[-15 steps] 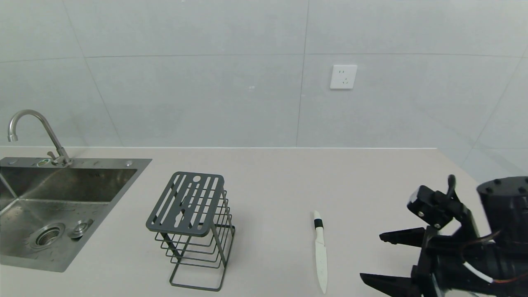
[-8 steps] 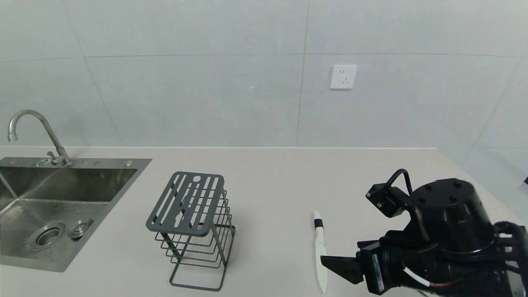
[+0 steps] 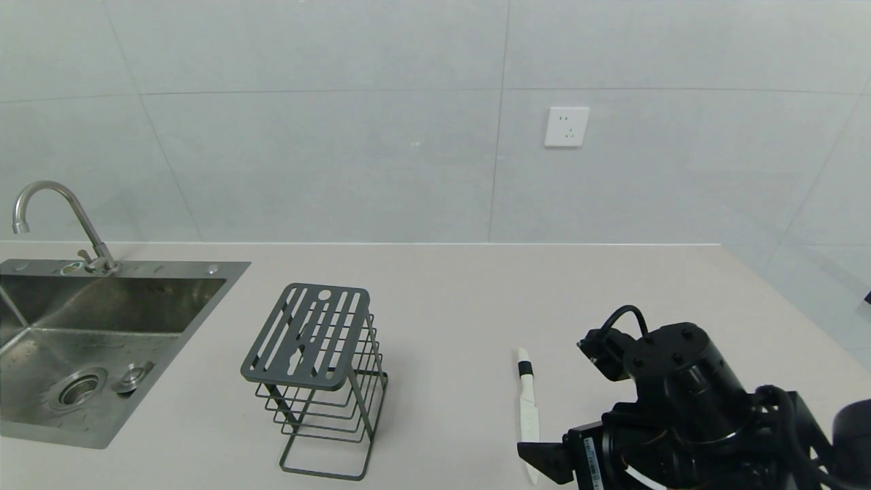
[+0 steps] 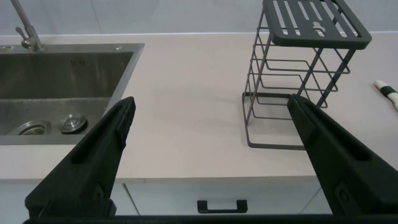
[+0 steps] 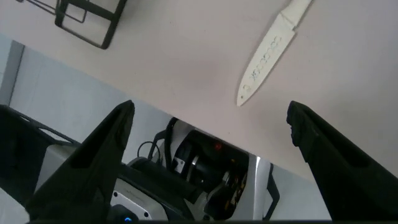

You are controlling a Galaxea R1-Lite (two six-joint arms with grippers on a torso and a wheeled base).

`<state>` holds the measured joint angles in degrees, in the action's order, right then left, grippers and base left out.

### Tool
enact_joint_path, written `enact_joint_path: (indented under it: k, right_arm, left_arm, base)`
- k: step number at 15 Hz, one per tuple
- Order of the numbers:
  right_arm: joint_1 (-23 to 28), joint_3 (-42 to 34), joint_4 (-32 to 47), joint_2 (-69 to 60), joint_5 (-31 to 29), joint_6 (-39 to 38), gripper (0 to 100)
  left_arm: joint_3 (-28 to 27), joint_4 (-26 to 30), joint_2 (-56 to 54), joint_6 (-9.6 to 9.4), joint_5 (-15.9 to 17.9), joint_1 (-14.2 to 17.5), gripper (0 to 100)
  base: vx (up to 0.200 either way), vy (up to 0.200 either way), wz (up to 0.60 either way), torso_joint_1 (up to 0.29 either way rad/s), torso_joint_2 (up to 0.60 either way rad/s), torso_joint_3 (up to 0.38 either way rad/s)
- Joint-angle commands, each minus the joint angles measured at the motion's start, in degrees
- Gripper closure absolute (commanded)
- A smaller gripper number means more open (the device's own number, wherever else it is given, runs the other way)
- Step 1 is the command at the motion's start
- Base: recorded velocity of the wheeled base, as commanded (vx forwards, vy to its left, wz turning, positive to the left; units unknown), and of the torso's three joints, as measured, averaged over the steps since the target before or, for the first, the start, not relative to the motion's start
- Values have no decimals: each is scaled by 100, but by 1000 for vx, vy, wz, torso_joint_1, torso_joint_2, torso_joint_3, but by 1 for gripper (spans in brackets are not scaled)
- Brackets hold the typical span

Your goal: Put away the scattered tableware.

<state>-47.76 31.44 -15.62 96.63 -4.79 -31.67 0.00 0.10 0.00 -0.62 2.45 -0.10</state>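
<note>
A white knife (image 3: 528,412) with a black band on its handle lies flat on the counter, blade toward the front edge. Left of it stands a dark wire rack (image 3: 314,381) with a slotted top. My right gripper (image 5: 210,115) hovers open over the counter's front edge, just right of the knife's blade (image 5: 268,55), holding nothing; one of its fingers (image 3: 543,460) shows beside the blade tip. My left gripper (image 4: 211,104) is open and empty, in front of the counter, facing the rack (image 4: 306,68) and the sink (image 4: 59,81). The knife's handle end (image 4: 388,92) lies to the right of the rack.
A steel sink (image 3: 88,340) with a curved faucet (image 3: 58,218) is set into the counter at the left. A wall socket (image 3: 566,126) sits on the tiled wall behind. The counter (image 3: 612,286) ends at the right.
My right arm has swung left and lower toward the knife, and its wrist has turned. The knife, the rack and the camera have stayed put.
</note>
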Motion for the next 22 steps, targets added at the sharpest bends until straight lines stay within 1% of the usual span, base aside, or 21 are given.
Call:
enact_joint_path:
  k: [1,3,5,8,9,10,12,14,16,17,22]
  right_arm:
    - [-84,161,6,453,-145,-146,0]
    - [-84,249,15,681,-154,-199,0]
    - [-75,266,50,848,-347,-208,0]
    - [144,389,41,1094,-488,-208,0]
    - [259,363,67,1173,-707,-85,0]
    - [267,398,67,1173,-787,56,0]
    - [303,477,67,1226,-830,363,0]
    - [470,653,67,1499,-945,451,0]
    - [601,670,59,1639,-1059,900,0]
    - [601,706,41,1692,-1121,1005,0]
    - [478,1347,24,2316,-1129,1014,0]
  left_arm:
    - [0,-1,9,1,1,1,0]
    - [0,-1,9,1,1,1,0]
    - [0,-1,9,1,-8,1,0]
    - [0,-1,9,1,-8,1,0]
    - [0,-1,9,-8,1,1,0]
    - [0,-1,9,-8,-8,1,0]
    - [0,-1,9,-17,-8,1,0]
    - [0,-1,9,-17,-8,1,0]
    - [0,-1,9,-17,1,1,0]
    - [0,-1,9,-17,1,1,0]
    - [0,-1,9,-17,1,1,0]
  base:
    - [0,0,0,0,0,0]
    - [0,0,0,0,0,0]
    - [0,0,0,0,0,0]
    - [0,0,0,0,0,0]
    - [0,0,0,0,0,0]
    - [0,0,0,0,0,0]
    - [0,0,0,0,0,0]
    - [0,0,0,0,0,0]
    - [0,0,0,0,0,0]
    - [0,0,0,0,0,0]
    - [0,0,0,0,0,0]
